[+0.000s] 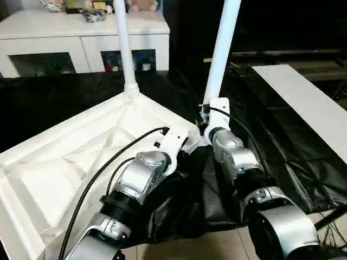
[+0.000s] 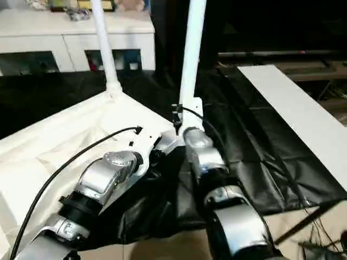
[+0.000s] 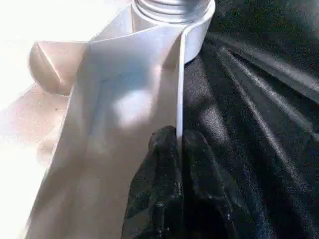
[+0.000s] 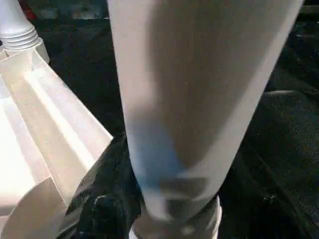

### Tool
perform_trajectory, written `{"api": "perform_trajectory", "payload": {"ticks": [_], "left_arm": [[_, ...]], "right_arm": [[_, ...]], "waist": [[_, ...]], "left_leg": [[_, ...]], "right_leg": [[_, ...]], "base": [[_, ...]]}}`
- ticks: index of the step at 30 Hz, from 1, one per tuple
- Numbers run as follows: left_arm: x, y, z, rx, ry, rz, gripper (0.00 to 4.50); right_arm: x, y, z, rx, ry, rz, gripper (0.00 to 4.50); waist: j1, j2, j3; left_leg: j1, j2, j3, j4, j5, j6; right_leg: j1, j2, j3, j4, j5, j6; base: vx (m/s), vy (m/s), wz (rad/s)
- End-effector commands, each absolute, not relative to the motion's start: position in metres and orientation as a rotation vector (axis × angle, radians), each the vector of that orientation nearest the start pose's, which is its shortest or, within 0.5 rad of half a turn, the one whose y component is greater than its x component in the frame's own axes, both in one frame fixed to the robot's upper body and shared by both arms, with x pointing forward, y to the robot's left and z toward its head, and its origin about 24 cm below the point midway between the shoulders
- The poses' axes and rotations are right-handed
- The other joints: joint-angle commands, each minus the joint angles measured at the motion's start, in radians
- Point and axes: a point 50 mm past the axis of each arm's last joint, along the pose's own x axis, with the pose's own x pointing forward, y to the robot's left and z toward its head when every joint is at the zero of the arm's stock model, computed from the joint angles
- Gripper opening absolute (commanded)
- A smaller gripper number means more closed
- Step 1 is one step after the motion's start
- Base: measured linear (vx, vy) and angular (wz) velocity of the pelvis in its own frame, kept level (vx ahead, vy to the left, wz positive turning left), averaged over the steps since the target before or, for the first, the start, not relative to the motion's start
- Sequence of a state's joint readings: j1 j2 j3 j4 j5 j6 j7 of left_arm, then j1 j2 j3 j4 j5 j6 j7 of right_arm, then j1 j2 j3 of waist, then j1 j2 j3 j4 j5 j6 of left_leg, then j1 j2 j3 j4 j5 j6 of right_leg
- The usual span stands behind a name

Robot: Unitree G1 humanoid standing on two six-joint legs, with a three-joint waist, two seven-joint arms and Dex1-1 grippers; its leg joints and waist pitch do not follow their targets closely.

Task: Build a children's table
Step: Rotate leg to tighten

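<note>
White ribbed plastic tabletop [image 1: 65, 168] lies underside-up on black sheeting [image 1: 271, 157], one tapered white tube leg [image 1: 123, 49] upright in its far corner. Left claw [image 3: 172, 149] pinches the tabletop's thin rim; right claw [image 1: 203, 127] grips a second leg [image 1: 221, 54] at the near corner.

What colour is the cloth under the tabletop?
Black, a creased cloth spread beneath the white tabletop; the left eye view shows it best.
</note>
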State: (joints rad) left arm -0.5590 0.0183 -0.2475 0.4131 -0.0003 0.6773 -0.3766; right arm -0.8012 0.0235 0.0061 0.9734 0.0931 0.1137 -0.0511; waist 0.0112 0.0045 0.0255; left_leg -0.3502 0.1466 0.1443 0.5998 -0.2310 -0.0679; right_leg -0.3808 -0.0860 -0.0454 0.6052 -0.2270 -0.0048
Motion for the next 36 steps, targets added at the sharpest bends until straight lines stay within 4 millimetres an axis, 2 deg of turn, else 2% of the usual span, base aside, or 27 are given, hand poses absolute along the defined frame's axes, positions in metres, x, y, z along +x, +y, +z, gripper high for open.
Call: {"api": "perform_trajectory", "payload": {"ticks": [1, 3, 5, 7, 9, 10, 11, 12, 13, 14, 15, 16, 17, 18, 19, 20, 21, 22, 23, 24, 27, 29, 30, 32, 34, 36], "left_arm": [[0.329, 0.048, 0.059, 0.168, 0.482, -0.658, 0.00], [0.330, 0.050, 0.059, 0.170, 0.480, -0.657, 0.00], [0.331, 0.052, 0.060, 0.186, 0.470, -0.663, 0.00], [0.331, 0.058, 0.060, 0.223, 0.445, -0.685, 0.00], [0.331, 0.062, 0.061, 0.246, 0.437, -0.695, 0.00], [0.331, 0.066, 0.062, 0.266, 0.424, -0.719, 0.00], [0.330, 0.066, 0.062, 0.268, 0.423, -0.722, 0.00], [0.329, 0.072, 0.062, 0.295, 0.414, -0.752, 0.00], [0.328, 0.075, 0.062, 0.301, 0.418, -0.764, 0.00], [0.327, 0.076, 0.062, 0.302, 0.420, -0.767, 0.00], [0.326, 0.079, 0.063, 0.307, 0.423, -0.778, 0.00], [0.324, 0.082, 0.063, 0.318, 0.421, -0.817, 0.00], [0.322, 0.084, 0.063, 0.326, 0.419, -0.845, 0.00], [0.317, 0.088, 0.064, 0.367, 0.396, -0.933, 0.00], [0.317, 0.088, 0.064, 0.368, 0.395, -0.936, 0.00], [0.316, 0.091, 0.063, 0.371, 0.410, -0.949, 0.00], [0.314, 0.094, 0.063, 0.375, 0.417, -0.961, 0.00], [0.310, 0.096, 0.063, 0.384, 0.404, -1.031, 0.00], [0.306, 0.098, 0.064, 0.393, 0.392, -1.084, 0.00], [0.302, 0.100, 0.065, 0.402, 0.385, -1.139, 0.00], [0.285, 0.112, 0.066, 0.421, 0.427, -1.312, 0.00], [0.282, 0.115, 0.067, 0.418, 0.440, -1.342, 0.00], [0.281, 0.116, 0.068, 0.417, 0.445, -1.356, 0.00], [0.279, 0.117, 0.068, 0.415, 0.448, -1.371, 0.00], [0.280, 0.120, 0.068, 0.428, 0.445, -1.363, 0.00], [0.281, 0.124, 0.068, 0.445, 0.444, -1.356, 0.00]], "right_arm": [[0.340, -0.087, -0.014, -0.018, 0.607, 0.138, 1.86], [0.342, -0.084, -0.010, 0.003, 0.577, 0.164, 1.86], [0.347, -0.079, 0.000, 0.068, 0.511, 0.212, 2.42], [0.356, -0.080, 0.016, 0.102, 0.409, 0.238, 2.56], [0.359, -0.082, 0.023, 0.113, 0.358, 0.260, 2.65], [0.361, -0.083, 0.031, 0.124, 0.309, 0.291, 2.95], [0.361, -0.083, 0.032, 0.126, 0.302, 0.295, 3.00], [0.362, -0.086, 0.042, 0.149, 0.237, 0.352, 3.00], [0.361, -0.088, 0.046, 0.154, 0.209, 0.384, 3.00], [0.361, -0.089, 0.047, 0.156, 0.202, 0.393, 3.20], [0.359, -0.091, 0.051, 0.151, 0.182, 0.434, 3.35], [0.355, -0.095, 0.055, 0.130, 0.151, 0.491, 3.35], [0.352, -0.098, 0.057, 0.114, 0.130, 0.533, 3.45], [0.341, -0.106, 0.062, 0.084, 0.104, 0.628, 3.51], [0.341, -0.106, 0.062, 0.083, 0.103, 0.631, 3.51], [0.336, -0.111, 0.064, 0.059, 0.092, 0.665, 3.75], [0.332, -0.115, 0.065, 0.041, 0.086, 0.692, 3.83], [0.326, -0.123, 0.066, -0.001, 0.085, 0.713, 3.83], [0.322, -0.128, 0.067, -0.029, 0.087, 0.729, 3.90], [0.317, -0.134, 0.066, -0.078, 0.094, 0.758, 4.01], [0.293, -0.150, 0.066, -0.155, 0.142, 0.931, 4.12], [0.288, -0.154, 0.068, -0.138, 0.150, 0.960, 4.12], [0.286, -0.155, 0.068, -0.141, 0.161, 0.989, 4.12], [0.282, -0.157, 0.067, -0.149, 0.176, 1.020, 4.12], [0.278, -0.157, 0.068, -0.168, 0.192, 1.073, 4.12], [0.274, -0.157, 0.069, -0.189, 0.217, 1.115, 4.12]], "waist": [[-0.001, -0.001, -0.024], [-0.005, 0.003, -0.023], [-0.006, 0.001, -0.022], [-0.006, 0.001, -0.024], [-0.002, 0.002, -0.029], [0.001, 0.000, -0.033], [0.002, 0.002, -0.033], [0.003, 0.004, -0.032], [0.005, 0.003, -0.036], [0.008, 0.004, -0.041], [0.008, 0.011, -0.044], [0.013, 0.010, -0.045], [0.017, 0.014, -0.048], [0.026, 0.016, -0.053], [0.031, 0.014, -0.054], [0.034, 0.016, -0.057], [0.031, 0.015, -0.058], [0.038, 0.017, -0.055], [0.038, 0.016, -0.054], [0.042, 0.020, -0.050], [0.052, 0.027, -0.044], [0.052, 0.027, -0.038], [0.052, 0.027, -0.030], [0.050, 0.027, -0.026], [0.051, 0.027, -0.027], [0.048, 0.024, -0.029]], "left_leg": [[-0.002, 0.060, -0.022, -0.100, -0.384, 0.006], [-0.005, 0.062, -0.024, -0.100, -0.402, 0.004], [-0.007, 0.062, -0.025, -0.101, -0.410, 0.007], [-0.005, 0.064, -0.024, -0.103, -0.409, 0.012], [-0.008, 0.065, -0.021, -0.102, -0.362, 0.024], [-0.012, 0.068, -0.019, -0.101, -0.298, 0.039], [-0.013, 0.068, -0.016, -0.100, -0.278, 0.050], [-0.014, 0.069, -0.008, -0.096, -0.269, 0.069], [-0.017, 0.069, -0.006, -0.094, -0.249, 0.075], [-0.022, 0.072, -0.003, -0.091, -0.188, 0.089], [-0.021, 0.074, 0.000, -0.088, -0.155, 0.094], [-0.024, 0.074, 0.005, -0.084, -0.105, 0.111], [-0.022, 0.077, 0.008, -0.078, -0.074, 0.119], [-0.022, 0.077, 0.015, -0.068, 0.022, 0.158], [-0.027, 0.076, 0.015, -0.063, 0.046, 0.172], [-0.024, 0.074, 0.017, -0.058, 0.088, 0.192], [-0.026, 0.073, 0.019, -0.055, 0.103, 0.201], [-0.027, 0.072, 0.018, -0.055, 0.108, 0.209], [-0.025, 0.076, 0.019, -0.056, 0.096, 0.210], [-0.022, 0.080, 0.019, -0.060, 0.053, 0.196], [-0.017, 0.085, 0.019, -0.068, -0.016, 0.161], [-0.013, 0.087, 0.023, -0.076, -0.082, 0.133], [-0.010, 0.087, 0.023, -0.085, -0.183, 0.090], [-0.004, 0.086, 0.023, -0.090, -0.236, 0.051], [0.002, 0.088, 0.024, -0.090, -0.243, 0.037], [-0.009, 0.086, 0.023, -0.090, -0.211, 0.044]], "right_leg": [[0.011, -0.061, 0.039, -0.101, -0.384, -0.124], [0.012, -0.065, 0.037, -0.104, -0.426, -0.122], [0.011, -0.064, 0.037, -0.105, -0.437, -0.119], [0.009, -0.065, 0.039, -0.106, -0.436, -0.119], [0.015, -0.067, 0.041, -0.102, -0.374, -0.136], [0.020, -0.067, 0.042, -0.095, -0.297, -0.158], [0.021, -0.065, 0.040, -0.093, -0.273, -0.172], [0.018, -0.064, 0.039, -0.096, -0.270, -0.193], [0.021, -0.065, 0.040, -0.093, -0.255, -0.193], [0.024, -0.065, 0.039, -0.085, -0.193, -0.201], [0.023, -0.064, 0.038, -0.080, -0.150, -0.215], [0.028, -0.058, 0.033, -0.073, -0.074, -0.233], [0.027, -0.060, 0.033, -0.066, -0.023, -0.243], [0.029, -0.055, 0.030, -0.052, 0.124, -0.269], [0.032, -0.054, 0.029, -0.045, 0.167, -0.268], [0.029, -0.052, 0.028, -0.039, 0.235, -0.278], [0.028, -0.052, 0.029, -0.034, 0.260, -0.289], [0.030, -0.051, 0.026, -0.037, 0.257, -0.289], [0.029, -0.054, 0.027, -0.038, 0.241, -0.289], [0.027, -0.054, 0.026, -0.046, 0.167, -0.284], [0.027, -0.051, 0.028, -0.052, 0.084, -0.271], [0.022, -0.050, 0.030, -0.060, 0.020, -0.271], [0.020, -0.052, 0.030, -0.073, -0.108, -0.252], [0.018, -0.054, 0.032, -0.081, -0.213, -0.228], [0.013, -0.055, 0.034, -0.085, -0.235, -0.213], [0.021, -0.055, 0.034, -0.081, -0.212, -0.204]], "base": [[0.000, 0.000, 0.00], [0.000, 0.000, 0.00], [0.000, 0.000, 0.00], [0.000, 0.000, 0.00], [0.000, 0.000, 0.00], [0.000, 0.000, 0.00], [0.000, 0.000, 0.00], [0.000, 0.000, 0.00], [0.000, 0.000, 0.00], [0.000, 0.000, 0.00], [0.000, 0.000, 0.00], [0.000, 0.000, 0.00], [0.074, -0.033, 0.02], [0.052, -0.016, 0.01], [0.054, -0.010, 0.00], [0.000, 0.000, 0.00], [0.000, 0.000, 0.00], [0.000, 0.000, 0.00], [0.000, 0.000, 0.00], [0.000, 0.000, 0.00], [0.000, 0.000, 0.00], [0.000, 0.000, 0.00], [0.000, 0.000, 0.00], [-0.026, 0.003, 0.02], [0.000, 0.000, 0.00], [0.000, 0.000, 0.00]]}}
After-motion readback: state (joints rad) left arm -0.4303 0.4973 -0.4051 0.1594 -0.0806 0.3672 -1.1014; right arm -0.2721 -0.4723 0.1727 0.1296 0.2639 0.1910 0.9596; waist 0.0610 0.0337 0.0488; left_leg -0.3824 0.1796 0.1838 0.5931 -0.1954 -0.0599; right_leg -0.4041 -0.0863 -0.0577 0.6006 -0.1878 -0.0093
